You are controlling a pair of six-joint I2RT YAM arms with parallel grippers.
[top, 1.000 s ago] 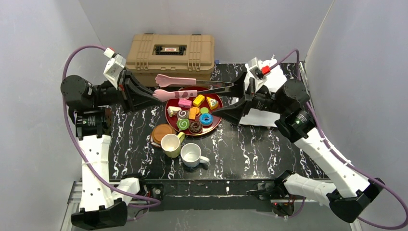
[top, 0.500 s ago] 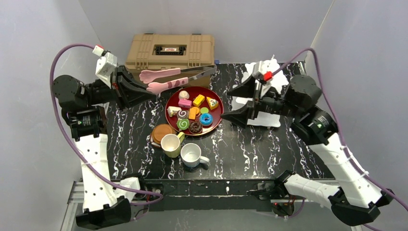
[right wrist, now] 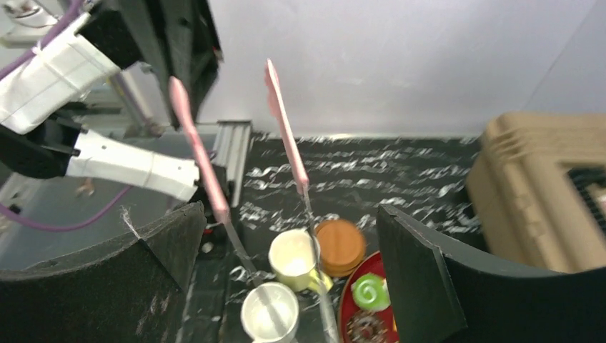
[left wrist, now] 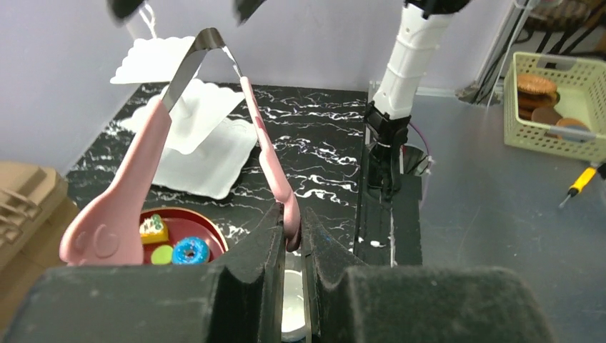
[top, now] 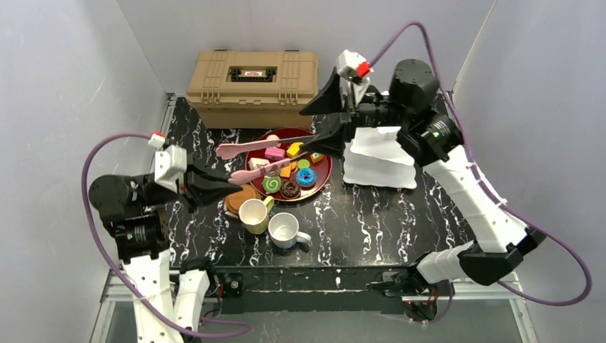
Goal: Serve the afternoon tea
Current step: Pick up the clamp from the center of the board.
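Observation:
My left gripper (top: 227, 180) (left wrist: 291, 232) is shut on the tip of one pink arm of the tongs (top: 261, 158) (left wrist: 146, 171), which hang in the air over the red plate (top: 323, 173). My right gripper (top: 307, 133) (right wrist: 289, 214) is open, its wide fingers straddling the tongs' metal hinge end without touching it. The plate holds several toy pastries, among them a blue donut (top: 306, 178) (left wrist: 189, 250) and a green swirl roll (top: 271, 184) (right wrist: 370, 293). A pale yellow mug (top: 253, 214) (right wrist: 293, 259), a white mug (top: 284, 230) (right wrist: 270, 314) and stacked brown coasters (top: 241, 196) (right wrist: 341, 246) sit in front of the plate.
The tan toolbox (top: 251, 78) (right wrist: 550, 186) stands at the back, just behind the plate. A white tiered stand with scalloped trays stands right of the plate under my right arm. Off the table, a basket (left wrist: 557, 100) and a screwdriver (left wrist: 582, 182) rest on the floor.
My left gripper has pulled the tongs from in front of the toolbox straight toward the front, over the plate. My right arm swung up and back, so its open fingers now straddle the hinge end.

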